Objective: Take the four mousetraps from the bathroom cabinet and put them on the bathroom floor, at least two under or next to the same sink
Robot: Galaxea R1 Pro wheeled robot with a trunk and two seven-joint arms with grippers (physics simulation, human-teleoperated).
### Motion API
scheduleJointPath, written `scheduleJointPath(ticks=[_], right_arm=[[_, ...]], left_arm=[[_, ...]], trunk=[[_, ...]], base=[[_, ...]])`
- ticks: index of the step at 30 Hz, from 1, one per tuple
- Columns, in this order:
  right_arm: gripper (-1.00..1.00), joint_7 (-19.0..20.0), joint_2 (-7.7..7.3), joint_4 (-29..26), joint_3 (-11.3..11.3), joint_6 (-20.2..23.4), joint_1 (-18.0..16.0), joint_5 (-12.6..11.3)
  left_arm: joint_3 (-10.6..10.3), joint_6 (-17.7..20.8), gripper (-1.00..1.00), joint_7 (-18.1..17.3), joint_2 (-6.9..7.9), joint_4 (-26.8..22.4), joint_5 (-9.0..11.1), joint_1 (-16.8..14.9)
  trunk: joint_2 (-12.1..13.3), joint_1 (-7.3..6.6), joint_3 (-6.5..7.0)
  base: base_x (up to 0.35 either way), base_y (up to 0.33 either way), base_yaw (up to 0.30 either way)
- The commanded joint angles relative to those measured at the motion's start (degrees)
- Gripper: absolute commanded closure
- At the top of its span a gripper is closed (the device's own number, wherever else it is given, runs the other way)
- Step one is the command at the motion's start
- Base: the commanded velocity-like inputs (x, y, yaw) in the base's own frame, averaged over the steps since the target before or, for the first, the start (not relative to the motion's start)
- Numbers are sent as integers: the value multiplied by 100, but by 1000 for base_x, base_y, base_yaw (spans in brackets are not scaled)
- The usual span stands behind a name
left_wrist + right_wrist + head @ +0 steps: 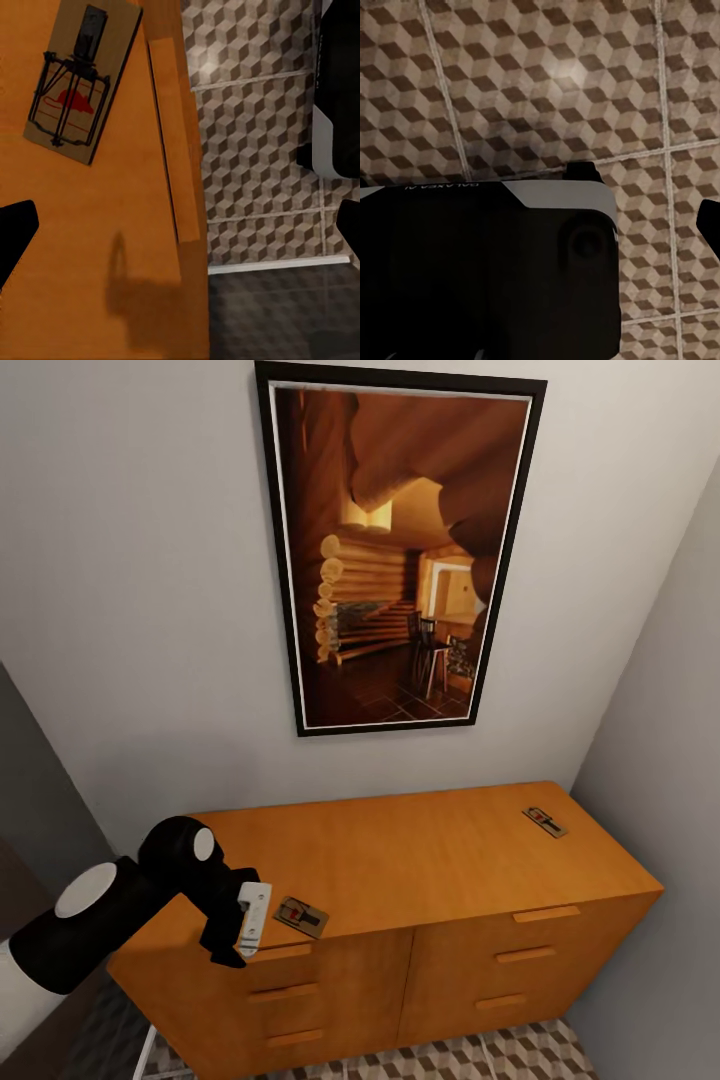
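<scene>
A mousetrap (73, 88) is seen on the cabinet (112, 225) top — patterned bathroom floor (255, 150) lies beyond its edge at 3 o'clock.

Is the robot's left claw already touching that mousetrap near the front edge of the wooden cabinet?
Apart. In the left wrist view, bare cabinet top lies between the dark fingertips and the mousetrap.

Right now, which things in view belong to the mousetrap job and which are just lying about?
Job:
- near mousetrap
- far mousetrap
- cabinet they lie on
- patterned floor
- left gripper, open beside the near trap

Just there:
- framed picture
- grey wall
</scene>
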Motion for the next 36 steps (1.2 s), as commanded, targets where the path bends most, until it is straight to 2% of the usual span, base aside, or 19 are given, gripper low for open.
scheduleJointPath(ticks=[1,7,13,16,24,36], right_arm=[[-100,-25,1,-9,49,31,-3,-49],[-100,-25,1,-9,49,29,-3,-47],[-100,-25,8,-9,49,29,-3,-47],[-100,-26,6,-9,49,29,-3,-50],[-100,-28,2,-9,49,29,-3,-47],[-100,-27,1,-9,49,25,-3,-47]], left_arm=[[-11,61,-100,-37,-19,-7,-39,-10],[-10,70,-100,-37,-182,-7,-67,-6],[-10,84,-100,-37,-443,0,-149,-8],[-10,86,-100,-37,-520,1,-211,-6],[-10,90,-100,-37,-660,1,-403,-6],[-10,93,-100,-37,-691,-1,-443,-7]], trunk=[[-13,4,-13],[-13,4,-13],[-13,4,-13],[-13,4,-13],[-13,4,-13],[-13,4,-13]], base=[[0,0,0],[0,0,0],[0,0,0],[0,0,0],[0,0,0],[0,0,0]])
